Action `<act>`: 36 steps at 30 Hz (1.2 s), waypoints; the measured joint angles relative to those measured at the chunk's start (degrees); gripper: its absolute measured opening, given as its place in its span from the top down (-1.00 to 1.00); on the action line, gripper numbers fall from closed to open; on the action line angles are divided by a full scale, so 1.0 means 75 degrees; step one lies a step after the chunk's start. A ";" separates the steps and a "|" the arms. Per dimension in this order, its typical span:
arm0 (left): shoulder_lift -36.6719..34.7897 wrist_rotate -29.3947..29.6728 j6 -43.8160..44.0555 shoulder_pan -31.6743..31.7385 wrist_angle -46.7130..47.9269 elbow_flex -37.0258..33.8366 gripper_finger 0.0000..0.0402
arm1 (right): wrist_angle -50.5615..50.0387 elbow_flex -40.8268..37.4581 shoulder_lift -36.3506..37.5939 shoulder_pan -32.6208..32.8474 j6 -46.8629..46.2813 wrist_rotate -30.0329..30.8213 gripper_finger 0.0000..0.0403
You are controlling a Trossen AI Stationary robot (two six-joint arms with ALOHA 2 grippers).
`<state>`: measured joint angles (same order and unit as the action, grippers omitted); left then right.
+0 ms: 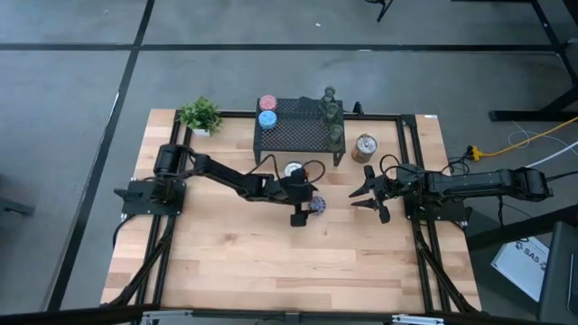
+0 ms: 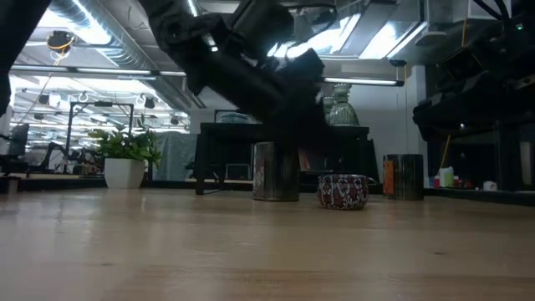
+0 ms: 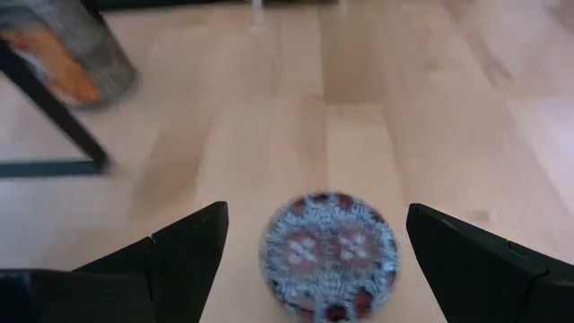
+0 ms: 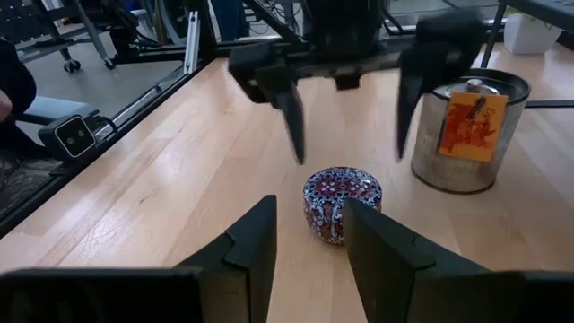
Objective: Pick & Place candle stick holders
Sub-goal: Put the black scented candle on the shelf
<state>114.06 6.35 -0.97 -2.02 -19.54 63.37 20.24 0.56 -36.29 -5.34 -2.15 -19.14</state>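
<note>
Two dark grippers meet near the middle of the pale wooden table (image 1: 235,262). Between them sits a small round purple patterned candle holder (image 1: 318,205), standing upright on the wood. The left gripper (image 4: 345,112) hangs just above it with its fingers spread wide, one on each side and touching nothing; the left wrist view shows the holder (image 3: 329,254) between those fingers, blurred, with its near edge cut off. The right gripper (image 1: 368,191) waits just right of the holder, its fingers apart and empty.

The low view shows the holder's (image 2: 343,191) patterned side wall resting flat on the table, while most of the left arm above it is lost in shadow. Only the right wrist view shows the flowered top (image 4: 341,191) sharply.

Farther back stand two silver-and-orange tin holders: one (image 1: 293,169) just beyond the left gripper, one (image 1: 365,147) to the right beside the black metal mesh stand (image 1: 298,135). On the stand's left end sit one pink holder (image 1: 267,103) and one blue holder (image 1: 267,118). At its right end stand clear greenish glass holders (image 1: 331,110); from above I count three, though they overlap and are hard to separate. One small green potted plant (image 1: 200,115) stands at the far left corner.
</note>
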 joint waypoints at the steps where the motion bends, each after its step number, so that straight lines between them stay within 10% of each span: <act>1: 0.0092 0.0068 -0.0216 -0.0014 -0.0131 -0.0017 -0.69 | -0.0021 0.0000 0.0000 0.0000 0.0001 -0.0001 0.34; 21: -0.0199 -0.0241 -0.0887 -0.0068 0.0084 -0.0046 -0.69 | -0.0052 0.0000 -0.0002 0.0002 0.0000 0.0000 0.34; 36: 0.0168 0.0345 -0.0950 -0.0385 0.2877 0.1904 -0.60 | -0.0111 0.0000 -0.0001 0.0000 0.0002 0.0000 0.34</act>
<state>115.32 8.94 -8.10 -4.91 2.04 77.65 19.41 0.56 -36.30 -5.34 -2.14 -19.14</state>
